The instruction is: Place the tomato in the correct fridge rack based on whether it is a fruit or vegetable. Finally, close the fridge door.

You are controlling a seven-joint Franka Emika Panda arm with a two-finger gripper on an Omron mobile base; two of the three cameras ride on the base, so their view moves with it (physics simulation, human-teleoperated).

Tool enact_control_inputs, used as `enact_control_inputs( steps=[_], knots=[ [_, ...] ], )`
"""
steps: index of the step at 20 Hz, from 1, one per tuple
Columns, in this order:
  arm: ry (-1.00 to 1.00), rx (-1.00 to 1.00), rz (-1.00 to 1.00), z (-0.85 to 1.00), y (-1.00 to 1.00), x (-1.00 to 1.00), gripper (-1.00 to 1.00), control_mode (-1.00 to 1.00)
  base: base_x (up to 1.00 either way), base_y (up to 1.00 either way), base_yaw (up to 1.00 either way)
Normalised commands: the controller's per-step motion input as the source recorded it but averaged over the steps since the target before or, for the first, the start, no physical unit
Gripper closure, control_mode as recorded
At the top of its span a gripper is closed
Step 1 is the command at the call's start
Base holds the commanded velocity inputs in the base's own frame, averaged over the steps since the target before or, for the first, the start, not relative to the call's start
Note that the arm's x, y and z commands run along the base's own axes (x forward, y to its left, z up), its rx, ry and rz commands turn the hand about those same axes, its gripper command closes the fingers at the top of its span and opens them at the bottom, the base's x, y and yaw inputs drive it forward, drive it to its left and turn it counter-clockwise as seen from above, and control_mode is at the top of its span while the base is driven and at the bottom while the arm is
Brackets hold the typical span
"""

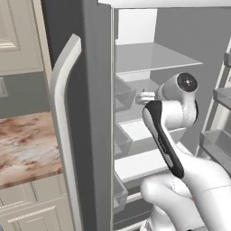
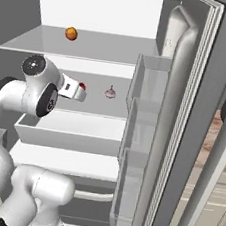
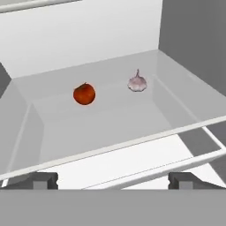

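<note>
Fridge open, arm reaching into the middle level.

Tomato (image 3: 84, 94): small red ball resting on the floor of the middle rack (image 3: 110, 121), a shallow clear tray. In the hand view it sits left of centre, free of the fingers. In the right base view a sliver of red shows just past the tip of the hand, at about 3 o'clock from it.

Garlic bulb (image 3: 137, 82): pale pinkish, pointed top, on the same rack, at about 2 o'clock from the tomato in the hand view, apart from it and closer to the back wall.

Fingers (image 3: 113, 180): spread wide, the two dark tips far apart at the bottom of the hand view, nothing between them. They sit outside the front lip of the rack, short of the tomato.

Orange fruit (image 2: 71, 33): round, on the glass shelf (image 2: 113, 52) one level above, at about 12 o'clock from the hand in the right base view.

Fridge door (image 2: 184, 124): swung open, clear door bins (image 2: 139, 138) stacked on its inner face.

Kitchen counter (image 1: 25, 144): marbled brown top, left of the fridge in the left base view.
</note>
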Motion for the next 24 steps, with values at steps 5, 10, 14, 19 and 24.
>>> enact_control_inputs(
  steps=[5,10,14,19,24],
  knots=[
    [0.21,0.0,0.31,0.01,-0.04,-0.06,-1.0,-1.0,0.0,0.0,0.0],
    [0.13,-0.06,0.24,-0.15,0.27,-0.03,-1.0,-1.0,0.0,0.0,0.0],
    [0.02,-0.04,0.0,0.0,0.02,0.0,-1.0,-1.0,0.0,0.0,0.0],
    [0.07,-0.05,0.0,-0.03,0.02,-0.11,-1.0,1.0,-0.18,0.0,0.0],
    [0.0,0.0,0.0,0.0,0.0,0.0,-1.0,1.0,-0.5,-0.09,0.0]
  ],
)
